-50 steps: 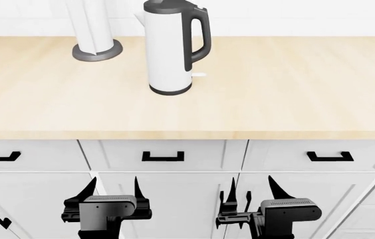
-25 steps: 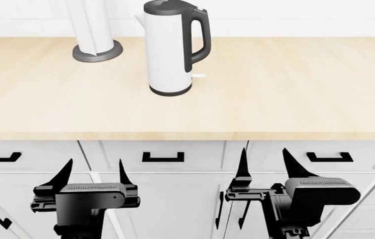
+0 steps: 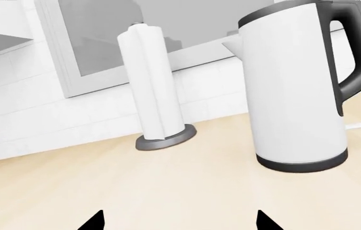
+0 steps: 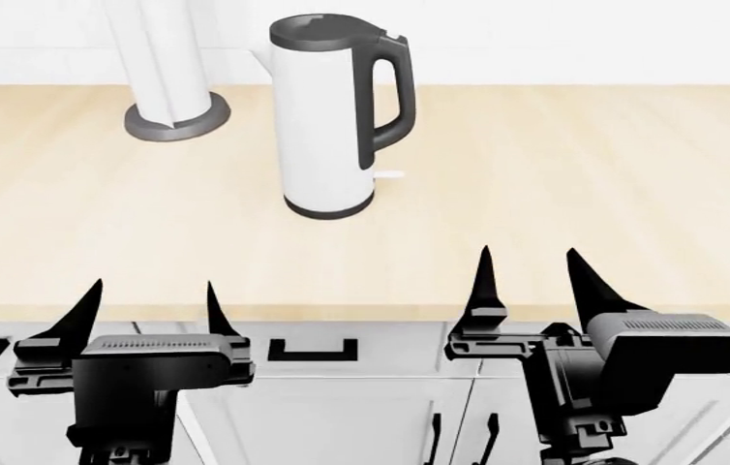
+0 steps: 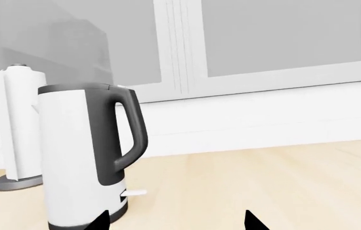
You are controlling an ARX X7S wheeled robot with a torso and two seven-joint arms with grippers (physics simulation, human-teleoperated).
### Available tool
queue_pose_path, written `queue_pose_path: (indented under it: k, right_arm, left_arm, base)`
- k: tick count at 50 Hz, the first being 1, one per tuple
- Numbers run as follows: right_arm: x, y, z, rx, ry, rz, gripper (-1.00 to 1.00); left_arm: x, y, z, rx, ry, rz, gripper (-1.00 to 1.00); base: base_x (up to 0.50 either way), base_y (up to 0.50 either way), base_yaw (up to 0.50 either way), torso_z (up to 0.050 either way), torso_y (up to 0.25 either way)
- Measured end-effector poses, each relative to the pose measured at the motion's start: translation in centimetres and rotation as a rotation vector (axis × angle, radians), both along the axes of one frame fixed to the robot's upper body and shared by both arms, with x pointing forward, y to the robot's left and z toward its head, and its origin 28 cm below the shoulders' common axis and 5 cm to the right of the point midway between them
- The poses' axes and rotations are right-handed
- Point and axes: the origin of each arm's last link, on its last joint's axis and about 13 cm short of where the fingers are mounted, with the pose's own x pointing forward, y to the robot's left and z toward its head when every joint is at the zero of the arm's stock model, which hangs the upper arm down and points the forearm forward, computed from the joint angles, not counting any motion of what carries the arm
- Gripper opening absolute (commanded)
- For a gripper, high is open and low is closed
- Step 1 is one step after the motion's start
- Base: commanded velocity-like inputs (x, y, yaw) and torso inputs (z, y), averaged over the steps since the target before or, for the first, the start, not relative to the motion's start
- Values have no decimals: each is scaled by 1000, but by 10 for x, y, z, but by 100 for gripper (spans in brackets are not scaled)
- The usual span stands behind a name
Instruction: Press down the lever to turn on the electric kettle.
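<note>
The electric kettle stands upright on the wooden counter, white with a dark grey lid, loop handle and base ring. It also shows in the left wrist view and the right wrist view. The lever is a small white tab sticking out near the kettle's base under the handle; it also shows in the right wrist view and the left wrist view. My left gripper and right gripper are both open and empty, at the counter's front edge, well short of the kettle.
A white paper towel roll on a round grey foot stands left of the kettle at the back. The wooden counter stretches right. White drawers with black handles lie below the front edge.
Both grippers have risen from in front of the drawers to the counter's front edge. The head view has shifted, so the kettle sits lower in it.
</note>
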Motion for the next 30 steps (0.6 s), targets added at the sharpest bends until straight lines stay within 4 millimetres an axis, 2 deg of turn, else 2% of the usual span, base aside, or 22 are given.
queue_pose_path:
  k: [20, 30]
  right_arm:
    - [0, 0, 3, 4, -12, -1, 100]
    - [0, 0, 4, 7, -15, -6, 100]
  left_arm:
    - [-1, 0, 1, 17, -3, 2, 100]
    - [0, -1, 0, 20, 0, -2, 100]
  base:
    - [405, 0, 0, 0, 0]
    - [268, 0, 0, 0, 0]
